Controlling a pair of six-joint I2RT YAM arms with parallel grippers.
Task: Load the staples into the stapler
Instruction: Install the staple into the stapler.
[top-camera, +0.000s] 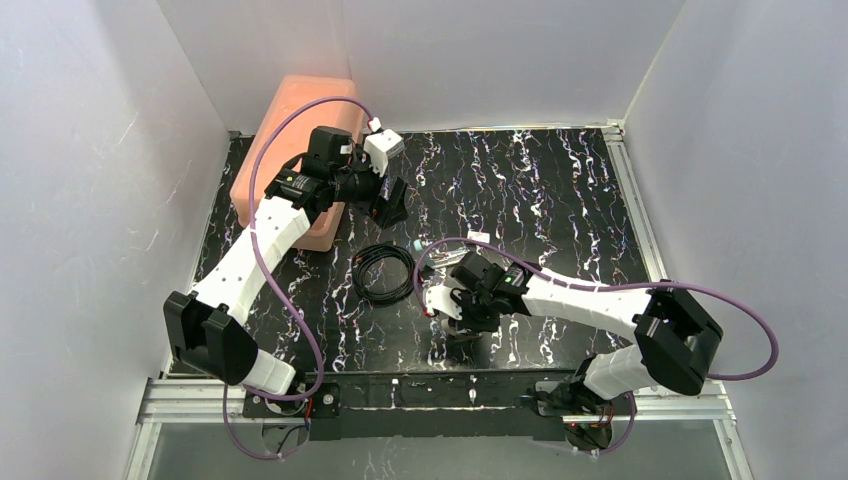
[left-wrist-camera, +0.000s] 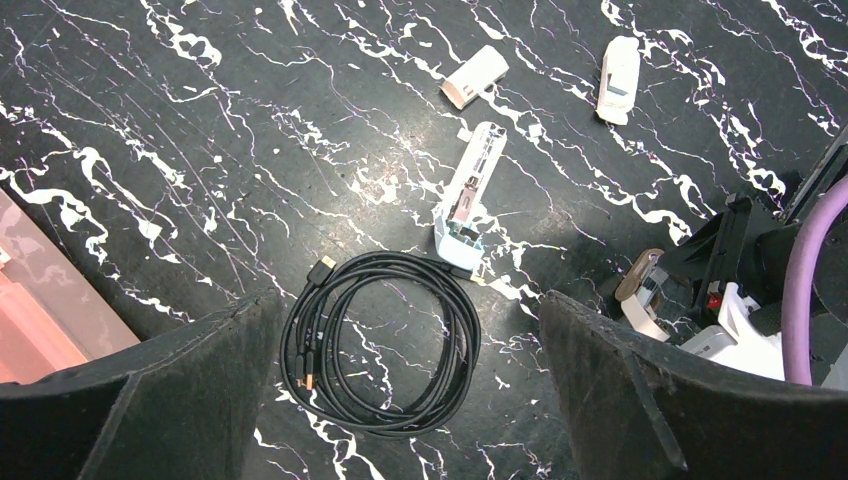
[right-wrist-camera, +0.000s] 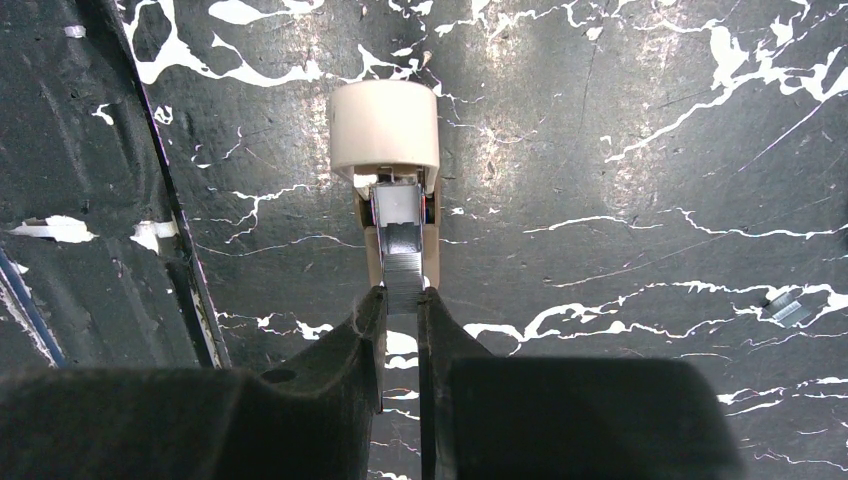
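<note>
Staples first: a thin silvery strip, finely ribbed, running out of the pale tan stapler. Its near end is caught between the tips of your right end effector, which is pinched narrow on it close over the tabletop. Expect the strip to be very light and stiff along its length yet brittle — it will likely break into pieces if you twist or bend it, and the smooth metal may slip in the pads. Hold it by the flat sides near the end and draw it straight along its own line.

The stapler is at your right end effector, with the staples in it. It is a small pale tan plastic body, its near end just under your right end effector. It looks light enough to skate when pushed — you will probably want it steadied by its plastic sides. A small white block and another white piece lie beyond it. Your left end effector hangs above a black cable coil, spread wide and holding nothing.
</note>
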